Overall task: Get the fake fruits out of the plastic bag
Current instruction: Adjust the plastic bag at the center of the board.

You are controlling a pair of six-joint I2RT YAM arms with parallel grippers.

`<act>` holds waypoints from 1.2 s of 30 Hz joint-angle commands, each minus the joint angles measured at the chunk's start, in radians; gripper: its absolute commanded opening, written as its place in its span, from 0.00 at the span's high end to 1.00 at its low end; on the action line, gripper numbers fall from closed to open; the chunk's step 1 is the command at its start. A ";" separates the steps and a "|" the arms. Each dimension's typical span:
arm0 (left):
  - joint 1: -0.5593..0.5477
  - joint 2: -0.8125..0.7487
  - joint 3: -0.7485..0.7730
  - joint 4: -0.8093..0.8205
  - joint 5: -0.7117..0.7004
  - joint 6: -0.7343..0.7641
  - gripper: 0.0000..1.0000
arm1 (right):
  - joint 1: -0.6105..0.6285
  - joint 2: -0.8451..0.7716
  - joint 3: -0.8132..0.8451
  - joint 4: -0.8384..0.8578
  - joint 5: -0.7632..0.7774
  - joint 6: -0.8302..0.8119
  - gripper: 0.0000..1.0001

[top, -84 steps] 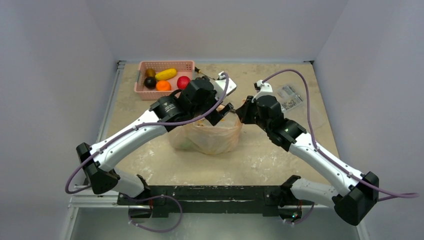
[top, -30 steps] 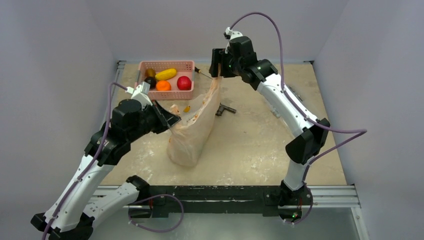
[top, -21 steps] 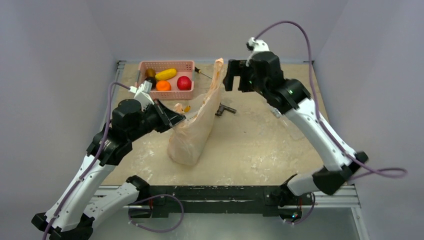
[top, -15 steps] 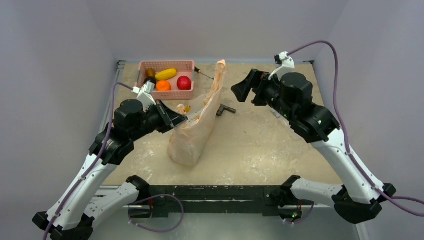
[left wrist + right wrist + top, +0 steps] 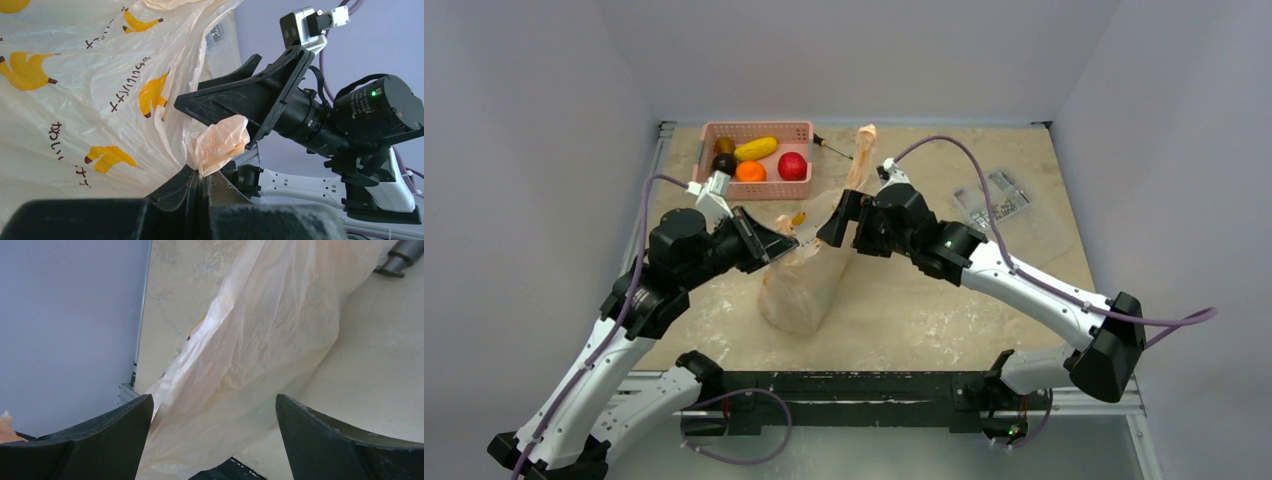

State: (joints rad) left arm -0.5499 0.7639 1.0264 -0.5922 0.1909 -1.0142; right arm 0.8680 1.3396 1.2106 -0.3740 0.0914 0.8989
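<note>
**Left fingers pinching a bag handle, right fingers spread beside the bag**

My left gripper (image 5: 780,238) is pressed together on a crumpled peach loop handle (image 5: 222,144) of the plastic bag (image 5: 804,285). In the left wrist view the wad of film sticks out just past my fingertips.

My right gripper (image 5: 214,402) is spread wide with nothing pinched between its fingers. It hangs just beside the upper part of the bag, facing my left gripper from the right. In the right wrist view the pale film lies ahead of the gap, and I cannot tell whether the fingers touch it.

The bag sits around the middle of the bench (image 5: 904,300), a little toward the left edge, with its rounded bottom toward the near edge. Its other handle (image 5: 862,140) rises as a narrow strip toward the far edge. The film carries yellow banana prints and dark lettering. I cannot make out what is inside it.

A pink basket (image 5: 774,126) stands in the far-left corner. It holds the yellow banana, the dark round fruit (image 5: 724,165), an orange ball (image 5: 750,171) and a red apple (image 5: 792,166). A clear packet (image 5: 992,200) lies flat toward the right edge, well apart from the bag.
</note>
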 commanded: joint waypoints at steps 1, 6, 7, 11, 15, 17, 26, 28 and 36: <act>0.004 -0.034 -0.014 0.041 0.024 -0.029 1.00 | 0.037 -0.056 -0.080 0.181 0.013 0.117 0.15; 0.004 -0.040 -0.015 0.010 0.056 0.002 1.00 | 0.037 -0.114 -0.202 0.341 -0.030 0.155 0.71; 0.005 -0.047 -0.019 0.003 0.067 0.016 1.00 | 0.037 -0.122 -0.210 0.366 -0.058 0.151 0.80; 0.005 -0.105 -0.043 -0.036 0.076 0.064 0.81 | 0.031 -0.162 -0.267 0.506 -0.144 0.073 1.00; 0.004 -0.160 0.045 -0.132 0.064 0.163 0.36 | 0.031 -0.226 -0.345 0.533 -0.182 -0.016 1.00; 0.005 -0.124 0.173 -0.201 0.071 0.235 0.27 | 0.031 -0.262 -0.417 0.591 -0.214 -0.067 1.00; 0.006 0.193 0.566 -0.384 -0.004 0.516 0.15 | 0.031 -0.309 -0.514 0.642 -0.281 -0.208 1.00; 0.007 0.293 0.603 -0.387 0.016 0.577 0.13 | 0.031 -0.316 -0.507 0.625 -0.275 -0.214 1.00; -0.011 0.624 0.637 -0.458 0.106 0.710 0.11 | 0.030 -0.365 -0.514 0.606 -0.256 -0.224 1.00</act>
State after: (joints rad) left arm -0.5503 1.3186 1.7008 -0.9783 0.2516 -0.4042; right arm 0.9009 1.0122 0.6964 0.1982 -0.1604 0.7086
